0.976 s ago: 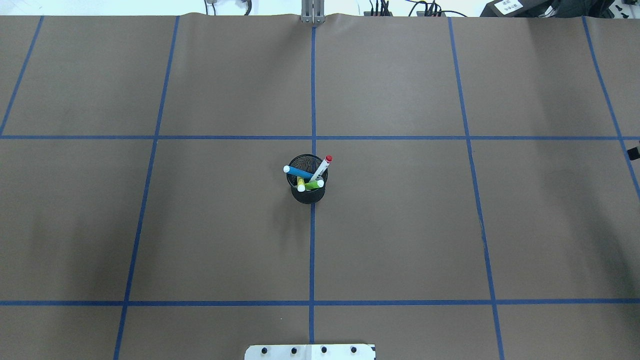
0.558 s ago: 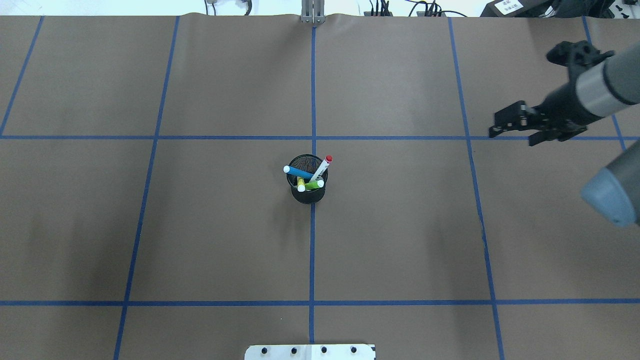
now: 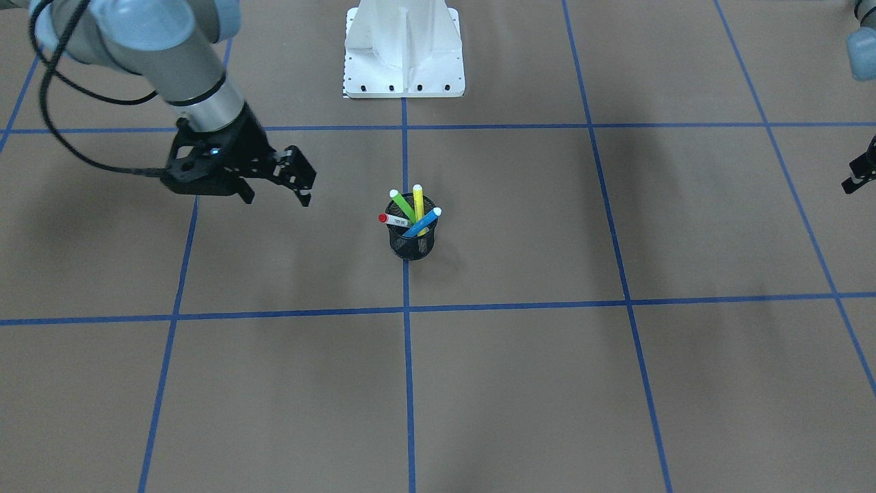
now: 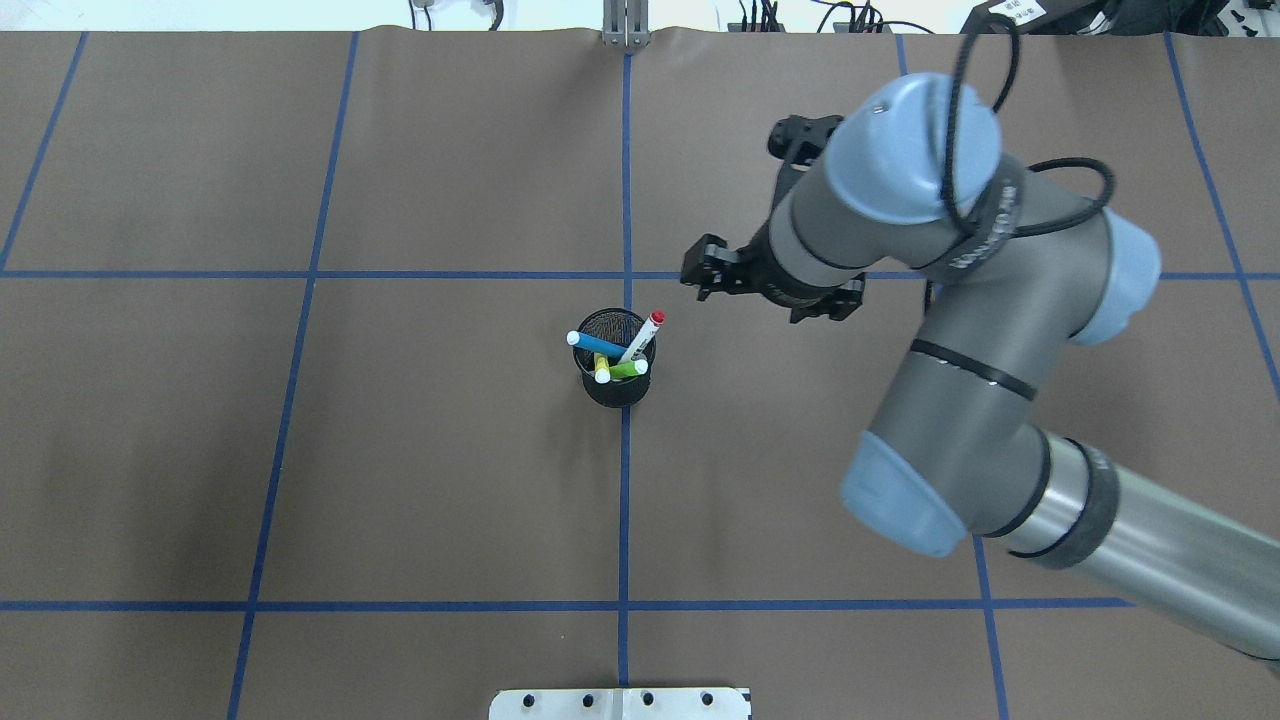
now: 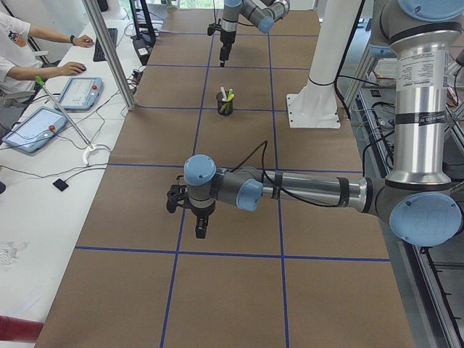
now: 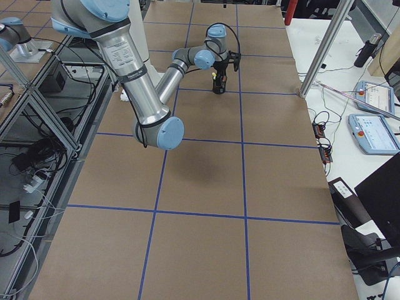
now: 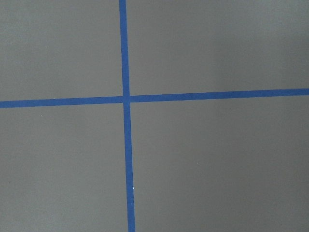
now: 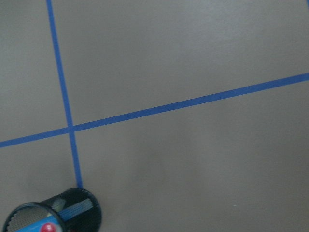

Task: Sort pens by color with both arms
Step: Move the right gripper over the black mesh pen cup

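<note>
Bright even light, soft shadows, sharp focus

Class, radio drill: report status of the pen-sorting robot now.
Right gripper empty, jaws open, short of mesh cup. Left gripper far off, jaws unclear. Four pens in cup. No obstruction seen.

Four pens [image 4: 634, 350] stand with their lower halves hidden inside the mesh cup [image 4: 612, 390], which the right wrist view's bottom edge clips. The left gripper [image 3: 864, 171] is cut off at the front-facing view's right edge and, though large in the left side view, is seen there at an angle that leaves its jaws unreadable.
</note>
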You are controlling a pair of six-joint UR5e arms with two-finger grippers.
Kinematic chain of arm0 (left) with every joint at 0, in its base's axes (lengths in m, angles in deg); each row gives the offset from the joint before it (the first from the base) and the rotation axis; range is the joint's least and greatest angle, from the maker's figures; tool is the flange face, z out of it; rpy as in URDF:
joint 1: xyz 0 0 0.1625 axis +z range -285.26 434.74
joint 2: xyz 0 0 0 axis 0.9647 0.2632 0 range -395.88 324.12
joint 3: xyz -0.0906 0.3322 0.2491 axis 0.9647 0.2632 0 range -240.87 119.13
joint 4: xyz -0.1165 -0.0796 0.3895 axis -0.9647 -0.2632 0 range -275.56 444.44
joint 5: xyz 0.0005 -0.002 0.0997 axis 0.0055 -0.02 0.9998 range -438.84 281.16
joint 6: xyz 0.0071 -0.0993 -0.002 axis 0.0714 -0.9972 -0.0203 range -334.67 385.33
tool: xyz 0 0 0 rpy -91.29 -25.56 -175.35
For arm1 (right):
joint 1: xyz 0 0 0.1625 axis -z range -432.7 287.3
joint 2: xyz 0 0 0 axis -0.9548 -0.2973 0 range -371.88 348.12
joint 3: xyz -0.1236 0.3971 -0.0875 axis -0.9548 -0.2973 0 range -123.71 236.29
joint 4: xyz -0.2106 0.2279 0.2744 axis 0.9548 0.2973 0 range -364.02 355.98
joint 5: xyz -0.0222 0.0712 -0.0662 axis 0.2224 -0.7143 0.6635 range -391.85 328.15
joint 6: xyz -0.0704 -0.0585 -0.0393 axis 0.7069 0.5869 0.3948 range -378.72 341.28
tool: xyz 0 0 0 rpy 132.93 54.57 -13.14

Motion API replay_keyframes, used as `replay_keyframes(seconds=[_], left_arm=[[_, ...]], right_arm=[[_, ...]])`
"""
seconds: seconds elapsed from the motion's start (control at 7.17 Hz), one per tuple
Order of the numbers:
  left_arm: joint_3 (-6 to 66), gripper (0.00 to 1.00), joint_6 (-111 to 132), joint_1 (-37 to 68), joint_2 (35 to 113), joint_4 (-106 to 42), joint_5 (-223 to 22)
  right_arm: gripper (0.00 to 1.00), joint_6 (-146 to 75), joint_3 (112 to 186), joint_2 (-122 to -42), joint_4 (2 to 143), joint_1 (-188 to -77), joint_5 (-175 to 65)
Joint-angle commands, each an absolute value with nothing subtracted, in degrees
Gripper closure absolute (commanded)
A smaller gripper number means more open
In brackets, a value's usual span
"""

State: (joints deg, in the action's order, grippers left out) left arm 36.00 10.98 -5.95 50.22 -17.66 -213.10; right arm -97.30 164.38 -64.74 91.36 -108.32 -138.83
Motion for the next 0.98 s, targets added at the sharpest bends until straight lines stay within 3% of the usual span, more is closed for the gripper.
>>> replay_keyframes(seconds=[0.0,0.28,0.84], left_arm=[[36.1,0.00,11.1,-5.9,50.3,-19.4,-213.1],[36.2,0.00,10.4,-5.9,50.3,-19.7,-213.1],[36.1,0.00,10.3,-5.9,50.3,-19.7,-213.2]], right_arm=[[0.01,-100.6,153.0,-50.8,95.9,-103.7,-131.4],[0.09,-100.6,139.1,-40.5,96.0,-101.8,-129.8],[0.26,-93.7,137.0,-38.8,102.6,-99.8,-128.5]])
